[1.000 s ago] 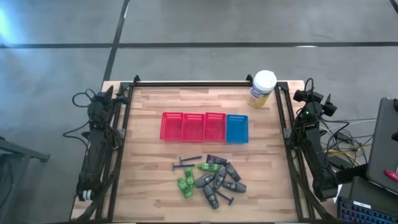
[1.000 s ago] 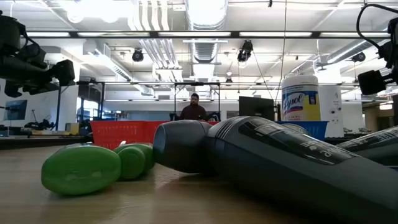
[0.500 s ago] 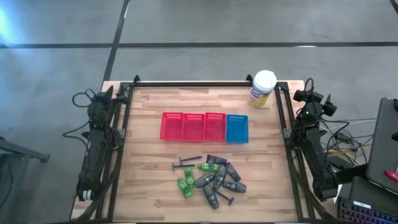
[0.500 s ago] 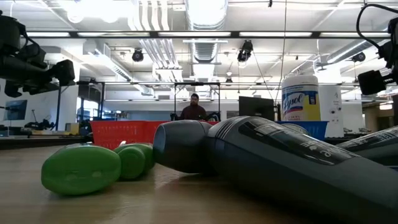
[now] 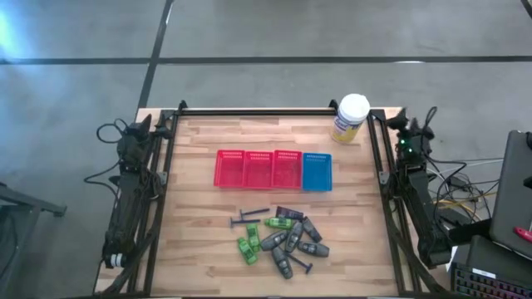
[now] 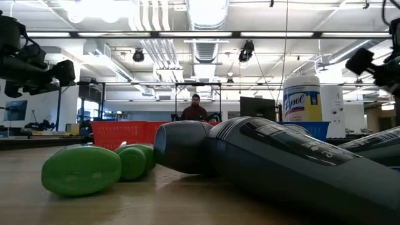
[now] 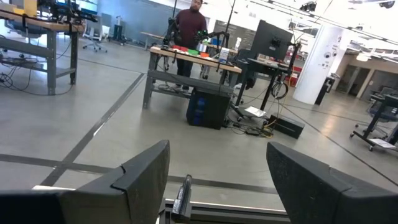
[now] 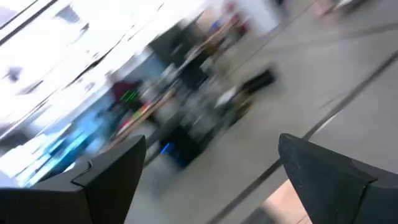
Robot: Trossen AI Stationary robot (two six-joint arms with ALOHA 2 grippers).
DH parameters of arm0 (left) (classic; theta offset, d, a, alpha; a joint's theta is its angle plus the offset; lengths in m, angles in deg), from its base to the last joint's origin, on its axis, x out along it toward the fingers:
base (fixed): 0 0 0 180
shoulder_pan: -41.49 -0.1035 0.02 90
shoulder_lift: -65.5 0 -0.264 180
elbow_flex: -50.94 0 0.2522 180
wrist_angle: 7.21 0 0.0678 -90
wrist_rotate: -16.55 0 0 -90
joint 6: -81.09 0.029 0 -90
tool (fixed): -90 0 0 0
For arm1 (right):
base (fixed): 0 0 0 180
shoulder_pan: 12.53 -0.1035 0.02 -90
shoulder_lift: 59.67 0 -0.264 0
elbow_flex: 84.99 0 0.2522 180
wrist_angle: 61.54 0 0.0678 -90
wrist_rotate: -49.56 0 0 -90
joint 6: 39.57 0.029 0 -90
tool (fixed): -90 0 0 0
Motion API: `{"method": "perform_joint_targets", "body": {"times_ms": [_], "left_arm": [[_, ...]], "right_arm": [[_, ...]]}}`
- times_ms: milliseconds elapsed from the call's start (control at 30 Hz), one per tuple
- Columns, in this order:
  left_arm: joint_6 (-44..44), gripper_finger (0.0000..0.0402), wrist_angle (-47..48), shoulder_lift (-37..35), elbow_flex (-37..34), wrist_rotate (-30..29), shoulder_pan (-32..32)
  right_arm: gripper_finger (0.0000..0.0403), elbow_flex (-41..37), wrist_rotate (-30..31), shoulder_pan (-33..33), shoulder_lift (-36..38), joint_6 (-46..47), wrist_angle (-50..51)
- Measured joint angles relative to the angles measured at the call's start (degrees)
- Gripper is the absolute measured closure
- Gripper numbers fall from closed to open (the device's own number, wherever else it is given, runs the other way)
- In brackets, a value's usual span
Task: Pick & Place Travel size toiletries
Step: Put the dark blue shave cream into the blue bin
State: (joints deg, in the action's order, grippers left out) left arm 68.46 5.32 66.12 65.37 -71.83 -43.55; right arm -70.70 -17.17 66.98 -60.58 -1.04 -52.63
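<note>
The toiletries lie in a loose pile [image 5: 281, 239] on the wooden table's near middle: green little bottles [image 5: 248, 246], dark grey tapered tubes [image 5: 293, 241] and thin dark T-shaped sticks [image 5: 248, 218], all flat on the wood. In the low view a green bottle [image 6: 81, 169] and a grey tube [image 6: 275, 159] show close up. My left gripper [image 7: 217, 180] is open and empty at the table's far left corner [image 5: 158, 126]. My right gripper [image 8: 214, 174] is open and empty at the far right corner [image 5: 401, 126]. Both are far from the pile.
Three red mesh baskets [image 5: 258, 169] and one blue basket [image 5: 317, 171] stand in a row at the table's middle. A tall yellow canister with a white lid [image 5: 351, 117] stands at the far right. A black rail [image 5: 258, 110] runs along the far edge. A person [image 6: 195, 109] stands far behind.
My right arm's wrist has shifted at the table's far right corner, a little toward the table's left, and has turned. The toiletries, baskets and left arm have kept still.
</note>
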Motion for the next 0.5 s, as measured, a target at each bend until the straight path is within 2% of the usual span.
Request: {"method": "perform_joint_targets", "body": {"times_ms": [100, 167, 300, 367, 433, 500], "left_arm": [[0.0, 0.0129, 0.0, 0.0, 0.0, 0.0, 0.01], [0.0, 0.0129, 0.0, 0.0, 0.0, 0.0, -0.01], [0.0, 0.0129, 0.01, 0.0, 0.0, 0.02, -0.01], [0.0, 0.0129, 0.0, 0.0, -0.01, 0.01, -0.01], [0.0, 0.0129, 0.02, 0.0, 0.0, 0.0, -0.01], [0.0, 0.0129, 0.01, 0.0, 0.0, 0.0, -0.01]], "right_arm": [[0.0039, 0.0, -14.2, 0.02, 0.02, 3.96, 1.59], [0.0039, 0.0, -28.06, -0.01, 0.02, 8.05, 1.19], [0.0039, 0.0, -50.78, -0.31, 0.06, 8.13, -6.12], [0.0039, 0.0, -60.45, -0.75, 0.07, 11.22, -10.74], [0.0039, 0.0, -65.68, -1.46, 0.07, 15.53, -14.4], [0.0039, 0.0, -66.32, -2.61, 0.07, 19.33, -17.43]]}}
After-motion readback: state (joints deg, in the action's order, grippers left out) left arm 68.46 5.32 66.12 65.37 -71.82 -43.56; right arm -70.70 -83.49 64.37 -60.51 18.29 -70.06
